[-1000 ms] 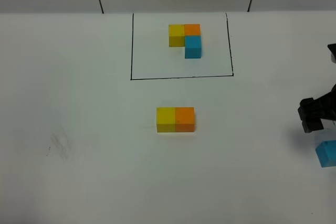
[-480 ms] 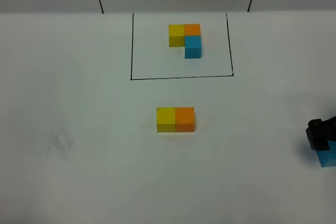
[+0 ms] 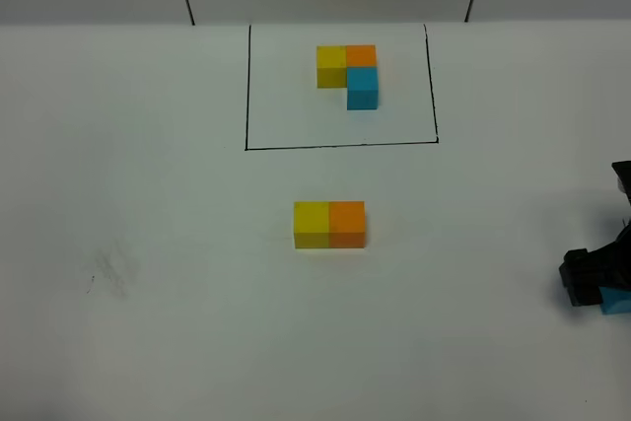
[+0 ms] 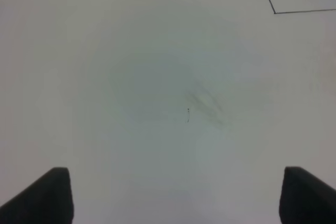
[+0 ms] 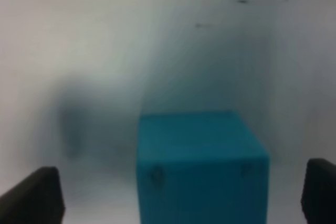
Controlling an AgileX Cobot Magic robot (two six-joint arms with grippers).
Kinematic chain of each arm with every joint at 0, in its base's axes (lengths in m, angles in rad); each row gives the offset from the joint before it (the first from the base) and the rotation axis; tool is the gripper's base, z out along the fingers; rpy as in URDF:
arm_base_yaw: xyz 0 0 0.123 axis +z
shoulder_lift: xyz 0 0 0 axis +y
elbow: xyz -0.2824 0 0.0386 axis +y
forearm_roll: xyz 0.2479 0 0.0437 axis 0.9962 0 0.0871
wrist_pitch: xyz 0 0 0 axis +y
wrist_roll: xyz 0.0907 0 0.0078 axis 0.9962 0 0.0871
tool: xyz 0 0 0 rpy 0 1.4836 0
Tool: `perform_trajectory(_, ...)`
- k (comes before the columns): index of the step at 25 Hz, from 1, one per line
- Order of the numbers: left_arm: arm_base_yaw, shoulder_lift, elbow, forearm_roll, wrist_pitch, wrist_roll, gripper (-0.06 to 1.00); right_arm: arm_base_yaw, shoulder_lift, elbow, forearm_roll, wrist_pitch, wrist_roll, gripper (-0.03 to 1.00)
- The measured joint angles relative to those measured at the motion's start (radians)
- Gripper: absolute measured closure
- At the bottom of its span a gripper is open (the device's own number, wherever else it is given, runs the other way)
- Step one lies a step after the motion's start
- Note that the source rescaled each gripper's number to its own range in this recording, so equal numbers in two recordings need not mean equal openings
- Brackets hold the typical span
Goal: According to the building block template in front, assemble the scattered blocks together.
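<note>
The building block template (image 3: 347, 71) is an L of yellow, orange and light blue cubes inside a black drawn rectangle at the back. The scattered yellow cube (image 3: 312, 224) and orange cube (image 3: 346, 223) sit joined side by side mid-table. The scattered blue cube (image 3: 619, 304) lies at the far right edge, mostly covered by my right gripper (image 3: 590, 280). In the right wrist view the blue cube (image 5: 202, 166) stands between the wide-open fingertips (image 5: 32, 196), with gaps on both sides. My left gripper (image 4: 173, 198) is open and empty over bare table; it is out of the exterior view.
A faint scuff mark (image 3: 108, 273) is on the white table at the left, also seen in the left wrist view (image 4: 203, 106). A corner of the black rectangle (image 4: 274, 11) shows in the left wrist view. The table's far edge meets a grey wall.
My right gripper has come down and forward over the blue cube, which now shows only as a sliver in the exterior view. The other cubes have not moved.
</note>
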Motion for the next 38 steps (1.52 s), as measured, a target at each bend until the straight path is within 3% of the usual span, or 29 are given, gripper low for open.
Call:
perform_trajectory(2, 0.0, 0.0, 0.0, 0.0, 0.0, 0.0, 0.27, 0.0, 0.016, 0.0, 0.002, -0.008, -0.001, 0.15)
perform_trajectory(4, 0.0, 0.0, 0.0, 0.0, 0.0, 0.0, 0.27, 0.0, 0.024, 0.0, 0.002, -0.008, -0.007, 0.3)
perform_trajectory(7, 0.0, 0.0, 0.0, 0.0, 0.0, 0.0, 0.27, 0.0, 0.025, 0.0, 0.003, -0.008, -0.013, 0.75)
perform_trajectory(12, 0.0, 0.0, 0.0, 0.0, 0.0, 0.0, 0.27, -0.001, -0.022, 0.0, 0.02, 0.016, -0.014, 0.72)
perform_trajectory(15, 0.0, 0.0, 0.0, 0.0, 0.0, 0.0, 0.27, 0.003, -0.108, 0.0, 0.088, 0.06, -0.014, 0.72)
perform_trajectory(20, 0.0, 0.0, 0.0, 0.0, 0.0, 0.0, 0.27, 0.084, -0.279, 0.001, 0.13, 0.139, 0.049, 0.72)
perform_trajectory(23, 0.0, 0.0, 0.0, 0.0, 0.0, 0.0, 0.27, 0.214, -0.337, 0.001, 0.133, 0.141, 0.178, 0.72)
perform_trajectory(27, 0.0, 0.0, 0.0, 0.0, 0.0, 0.0, 0.27, 0.459, -0.325, -0.001, 0.104, 0.109, 0.426, 0.72)
perform_trajectory(30, 0.0, 0.0, 0.0, 0.0, 0.0, 0.0, 0.27, 0.623, -0.268, -0.038, 0.012, 0.102, 0.698, 0.72)
perform_trajectory(33, 0.0, 0.0, 0.0, 0.0, 0.0, 0.0, 0.27, 0.758, -0.165, -0.124, -0.075, 0.158, 0.959, 0.72)
perform_trajectory(35, 0.0, 0.0, 0.0, 0.0, 0.0, 0.0, 0.27, 0.827, -0.077, -0.206, -0.116, 0.219, 1.062, 0.72)
perform_trajectory(38, 0.0, 0.0, 0.0, 0.0, 0.0, 0.0, 0.27, 0.89, 0.031, -0.321, -0.132, 0.272, 1.109, 0.72)
